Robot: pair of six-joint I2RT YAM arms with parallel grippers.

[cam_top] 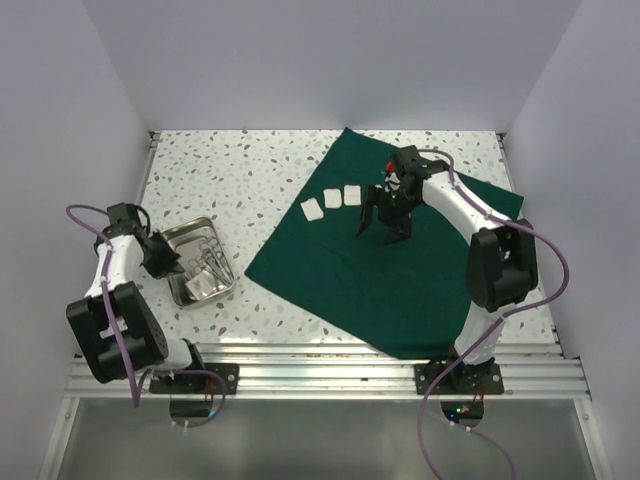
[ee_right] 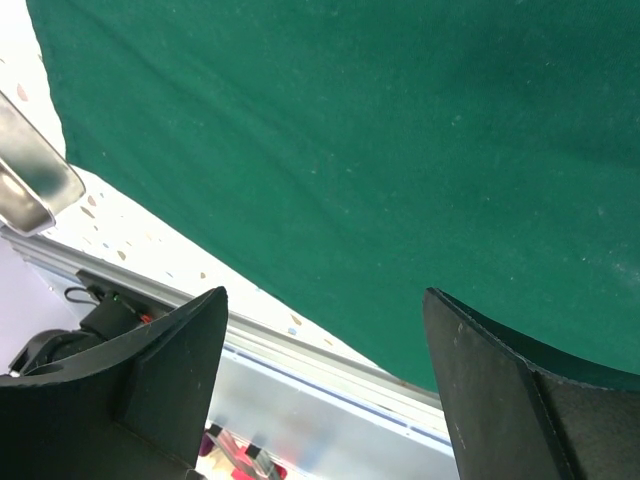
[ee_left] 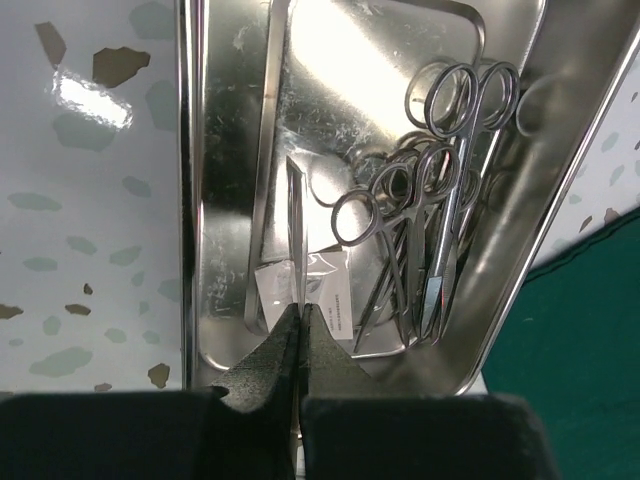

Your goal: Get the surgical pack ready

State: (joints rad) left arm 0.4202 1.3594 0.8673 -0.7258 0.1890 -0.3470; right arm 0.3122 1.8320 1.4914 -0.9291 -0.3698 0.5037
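- left claw (ee_left: 300, 325): jaws pressed together, tips down inside the steel tray (ee_left: 190, 200), at the near end of a thin flat forceps (ee_left: 295, 215) that runs straight ahead of them; can't tell whether the blade is nipped or only touched
- just right of those tips: small clear packet (ee_left: 327, 292) with a label; further right and ahead: ring-handled scissors and clamps (ee_left: 440, 230), overlapping, by the tray wall
- right claw (cam_top: 383, 228): jaws spread wide, holding nothing; green cloth (cam_top: 380, 290) lies flat directly beneath it and runs out past it on every side; three gauze squares (cam_top: 333, 198) sit on the cloth just to its left
- tray and steel are off the cloth, well apart from the right claw; pack looks barely started
- instruments, my read: stiff, smooth, likely slippery; flat forceps hugs the tray floor, hard to get under; better to take the scissors across the shank or at the rings; tangled rings may drag neighbours
- tray: rigid, glossy; take the rim wall nearest the left claw; contents will slide if tilted
- cloth: limp, no stiffness; pinch a corner or free edge; pulling it shifts the gauze
- gauze: very light and soft; pinch one edge only, or the cloth may come up too
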